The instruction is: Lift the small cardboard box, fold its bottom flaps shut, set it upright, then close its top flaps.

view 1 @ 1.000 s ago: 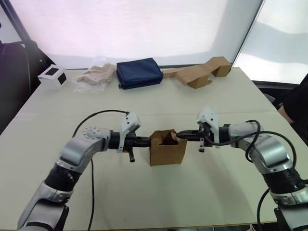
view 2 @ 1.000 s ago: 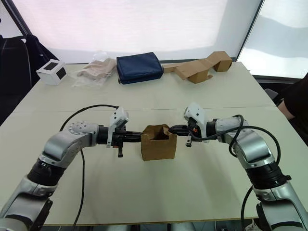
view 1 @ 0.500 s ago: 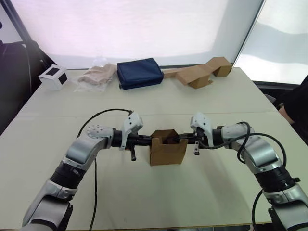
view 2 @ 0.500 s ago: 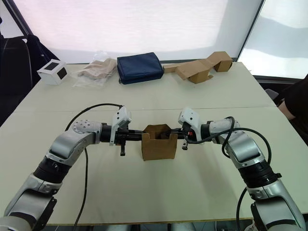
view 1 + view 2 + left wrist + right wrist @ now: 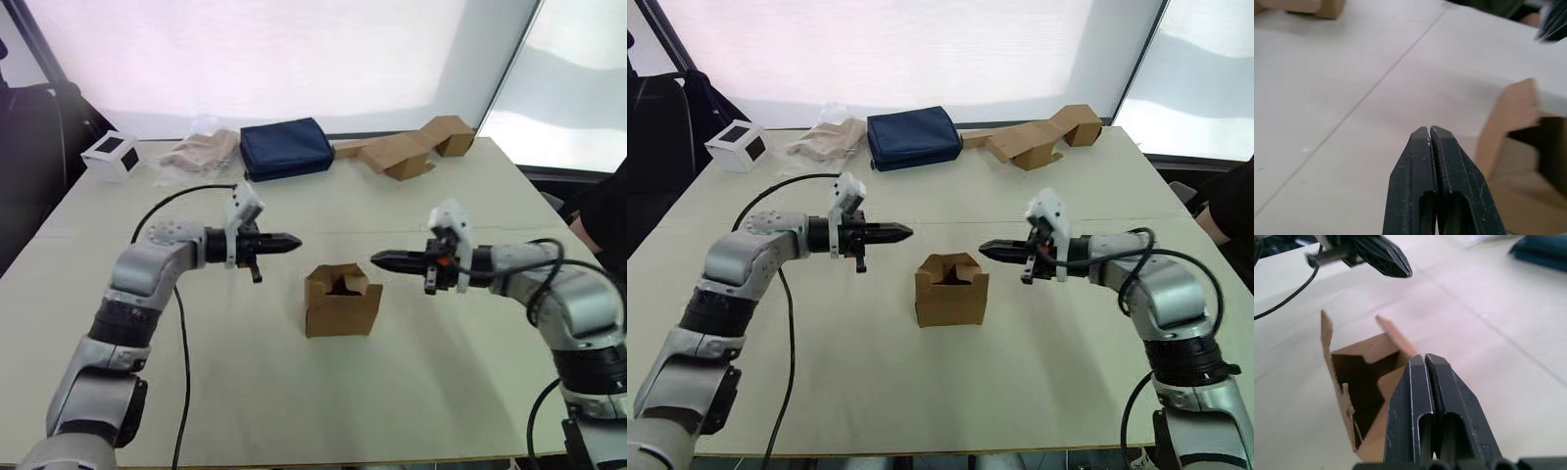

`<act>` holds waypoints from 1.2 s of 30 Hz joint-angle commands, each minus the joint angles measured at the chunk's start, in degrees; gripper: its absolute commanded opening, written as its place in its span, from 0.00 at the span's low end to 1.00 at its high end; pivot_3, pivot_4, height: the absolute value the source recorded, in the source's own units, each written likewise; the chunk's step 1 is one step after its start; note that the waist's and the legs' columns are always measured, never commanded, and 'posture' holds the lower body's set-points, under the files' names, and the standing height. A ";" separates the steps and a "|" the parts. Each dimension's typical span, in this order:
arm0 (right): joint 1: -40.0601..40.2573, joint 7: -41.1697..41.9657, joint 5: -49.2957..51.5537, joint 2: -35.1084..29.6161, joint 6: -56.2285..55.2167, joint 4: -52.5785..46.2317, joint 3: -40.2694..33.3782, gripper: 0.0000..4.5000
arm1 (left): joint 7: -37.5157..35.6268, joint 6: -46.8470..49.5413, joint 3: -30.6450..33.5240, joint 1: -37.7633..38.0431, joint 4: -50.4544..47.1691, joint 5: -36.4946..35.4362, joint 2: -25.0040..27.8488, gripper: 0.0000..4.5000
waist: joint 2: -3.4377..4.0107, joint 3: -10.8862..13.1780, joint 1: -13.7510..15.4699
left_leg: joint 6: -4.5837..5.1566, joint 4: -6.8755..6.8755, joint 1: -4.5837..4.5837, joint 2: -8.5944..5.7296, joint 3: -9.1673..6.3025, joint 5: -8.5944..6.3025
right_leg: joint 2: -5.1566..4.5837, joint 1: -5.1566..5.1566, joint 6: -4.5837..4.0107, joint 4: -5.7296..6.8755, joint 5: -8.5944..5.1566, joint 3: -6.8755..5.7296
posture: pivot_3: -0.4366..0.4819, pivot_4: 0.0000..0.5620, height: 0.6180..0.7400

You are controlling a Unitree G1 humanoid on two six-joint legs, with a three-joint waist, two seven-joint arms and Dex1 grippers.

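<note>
**Both grippers closed and clear of the box**

The small cardboard box [image 5: 342, 302] stood upright on the table [image 5: 294, 392], near the middle of the near half, between the two arms. Its top flaps [image 5: 345, 279] were partly raised and the top remained open, with a dark interior visible from above.

The left gripper [image 5: 289, 240] was held in the air, above and to the robot's left of the box, with its tip pointing toward the centre of the table. Its two black fingers [image 5: 1432, 171] were pressed together with no gap between them. It held nothing and touched nothing.

The right gripper [image 5: 380, 259] was held at a similar height on the opposite side, tip pointing inward toward the left gripper. Its fingers [image 5: 1430, 401] were likewise pressed flat against each other, empty, and apart from the box.

At the far edge of the table lay a white cube with black squares [image 5: 109, 155], a crumpled plastic bag [image 5: 201, 152], a dark blue pouch [image 5: 285, 148] and a strip of joined cardboard pieces [image 5: 407, 147], all well apart from the box.
</note>
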 commanded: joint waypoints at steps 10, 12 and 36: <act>5.84 -7.62 12.35 -3.49 11.90 -27.54 0.37 0.00 | -7.63 -8.40 -3.09 -1.46 13.93 5.62 -6.31 0.01 | -0.03 0.02 -0.14 | 0.03 0.00 -0.08 0.05 -0.04 -0.02 | 0.02 -0.07 0.01 -0.01 0.00 0.00 | 0.48 0.27 1.00; 6.31 -9.59 13.90 -1.88 12.67 -29.03 1.73 0.00 | -8.98 -7.20 -3.33 -0.32 12.72 5.42 -6.57 0.01 | -0.03 0.02 -0.23 | 0.03 0.01 -0.08 0.05 -0.04 -0.02 | 0.01 -0.06 0.01 -0.01 0.00 0.00 | 0.48 0.27 1.00; 1.53 -10.98 -1.37 1.89 2.68 -18.74 19.61 0.00 | -8.06 -3.86 -2.93 3.73 4.95 5.59 -7.64 0.01 | -0.03 0.02 -0.18 | 0.03 0.02 -0.07 0.05 -0.05 -0.02 | 0.01 -0.06 0.01 -0.01 0.00 -0.01 | 0.48 0.27 1.00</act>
